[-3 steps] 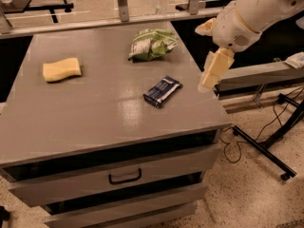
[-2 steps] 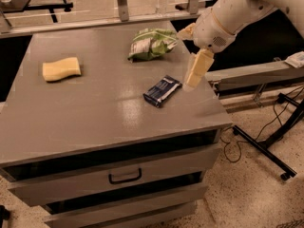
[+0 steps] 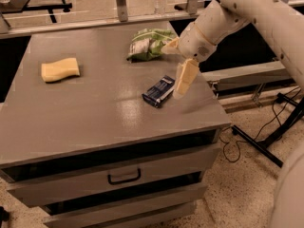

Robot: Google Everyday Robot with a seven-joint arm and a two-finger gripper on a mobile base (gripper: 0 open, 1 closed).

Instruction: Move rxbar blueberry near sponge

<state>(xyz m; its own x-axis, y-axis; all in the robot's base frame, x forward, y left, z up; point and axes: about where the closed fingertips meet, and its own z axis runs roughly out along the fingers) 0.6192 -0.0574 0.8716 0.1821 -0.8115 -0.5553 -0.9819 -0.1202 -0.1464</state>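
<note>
The gripper hangs over the right part of the grey cabinet top. Its two cream fingers are spread wide and hold nothing. One finger points down towards the surface and the other points left towards 10 o'clock. The white arm reaches in from 2 o'clock.

Just beside the lower fingertip, at its 9 o'clock, lies the rxbar blueberry. It is a small flat bar in a dark navy wrapper with white and pale-blue print. It lies flat on the top, its long axis running from 7 to 1 o'clock. Whether the finger touches it I cannot tell.

At 12 o'clock from the bar, near the upper finger, sits a crumpled green-and-white snack bag.

The sponge, a pale yellow block with softly curved edges, lies well apart from the bar, out at 9 to 10 o'clock near the left side of the top.

Below the top, a drawer with a dark handle faces forward.
</note>
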